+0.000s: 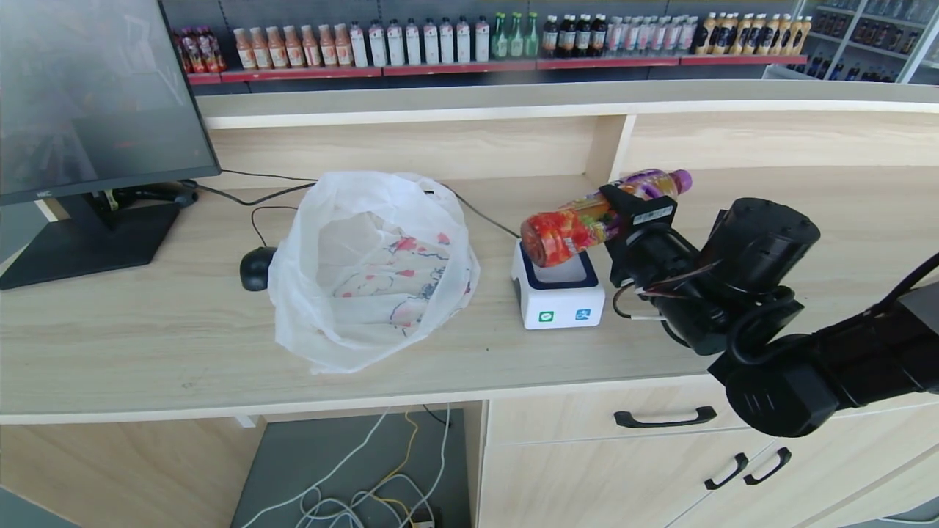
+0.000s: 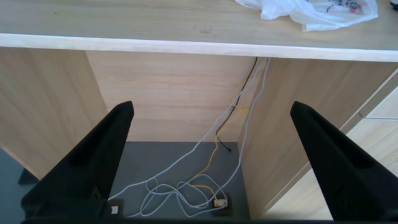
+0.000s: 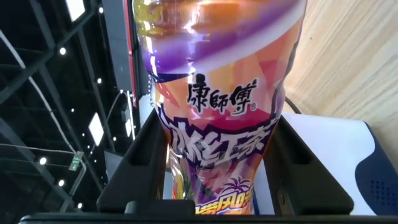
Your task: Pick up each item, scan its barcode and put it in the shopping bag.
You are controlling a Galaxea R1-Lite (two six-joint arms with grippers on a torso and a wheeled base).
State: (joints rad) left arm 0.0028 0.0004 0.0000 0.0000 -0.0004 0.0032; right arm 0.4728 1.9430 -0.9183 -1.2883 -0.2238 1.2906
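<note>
- Progress: the right gripper (image 1: 622, 211) is clamped round the middle of a drink bottle (image 1: 579, 224). The bottle lies tilted in the air, its base over the white scanner (image 1: 557, 297) and its purple cap pointing to 2 o'clock. Picking up looks done, and scanning looks like the step in hand.
- Bagging this bottle is not yet done. The shopping bag (image 1: 370, 271) stands open-mouthed on the counter (image 1: 147, 345), near the scanner at its 9 o'clock.
- Red and blue print shows through the bag's thin plastic. I cannot tell whether that is an item already inside or the bag's own pattern.
- The left gripper (image 2: 211, 109) is just out past the counter's front edge, at about counter-top height, fingers spread and holding nothing, with loose cables on the floor under it.
- Room to move: a narrow strip of bare wood separates scanner and bag, and the air toward 9 o'clock looks free. The floppy rim probably needs clearing from above.
- Edges: a raised back wall stands at 12 o'clock, with a cable running in front of it behind the bag. A mouse (image 1: 257, 268) sits just beside the bag at 9 o'clock, a monitor (image 1: 95, 95) at 10 o'clock, and the counter's drop-off at 6 o'clock.
</note>
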